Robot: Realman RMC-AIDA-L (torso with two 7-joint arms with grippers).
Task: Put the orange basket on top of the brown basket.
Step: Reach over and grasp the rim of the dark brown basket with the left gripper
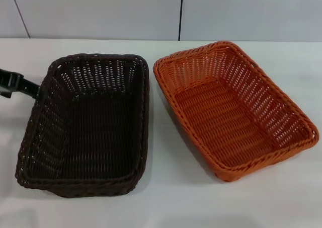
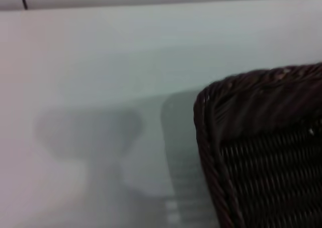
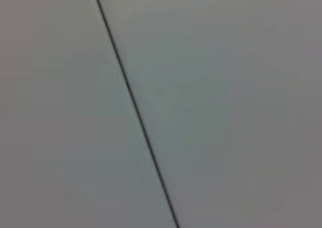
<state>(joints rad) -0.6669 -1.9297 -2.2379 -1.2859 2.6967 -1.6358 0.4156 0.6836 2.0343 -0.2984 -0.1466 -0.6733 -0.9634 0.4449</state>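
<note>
The orange basket (image 1: 235, 109) is seen on the tabletop (image 1: 166, 198), right of the brown basket (image 1: 88, 125); stacking is not begun. The left tool (image 1: 17, 84) is noted at the brown basket's far-left rim, its state undeterminable; the right tool is not seen.

Two woven trays sit side by side, not touching — the orange basket (image 1: 236, 109) on the right, angled, the brown basket (image 1: 88, 125) left, both upright, apart, unstacked.

Lab-like test bench: bare white table (image 1: 166, 208), plain panelled wall (image 1: 100, 11).
</note>
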